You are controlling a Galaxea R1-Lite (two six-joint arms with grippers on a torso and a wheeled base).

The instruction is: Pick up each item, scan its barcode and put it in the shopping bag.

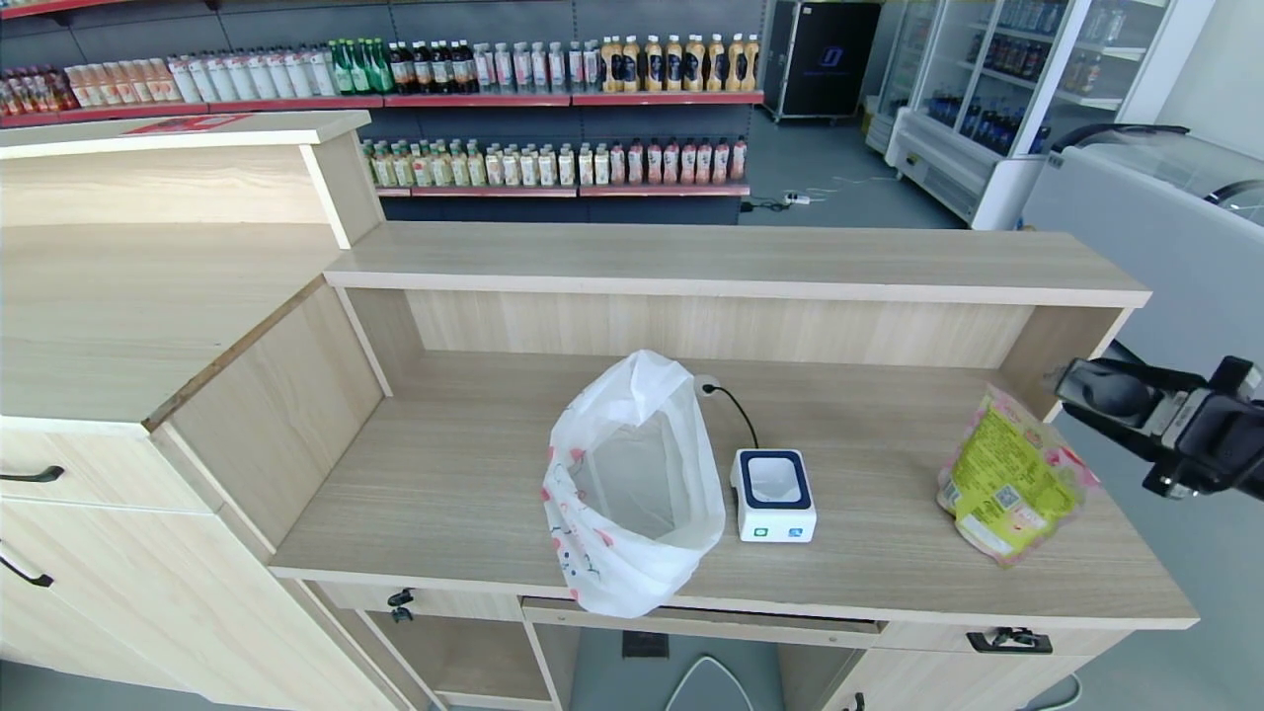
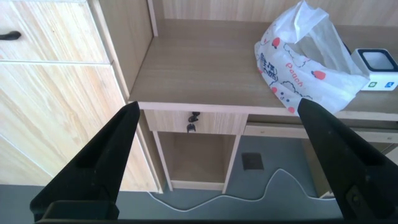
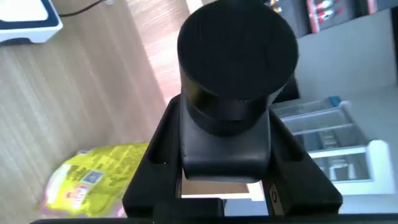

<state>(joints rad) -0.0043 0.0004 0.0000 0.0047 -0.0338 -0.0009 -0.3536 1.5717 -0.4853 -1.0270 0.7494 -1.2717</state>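
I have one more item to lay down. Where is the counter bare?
Widest bare patch: counter left of the shopping bag, up to the side panel. Another between scanner and snack pouch. Crowded where bag and scanner sit close, with the cable behind.

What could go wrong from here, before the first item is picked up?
1. The snack packet lies at the right edge of the counter; a clumsy grasp might push it off.
2. The shopping bag is limp and overhangs the front edge; an item dropped in might pull it down.
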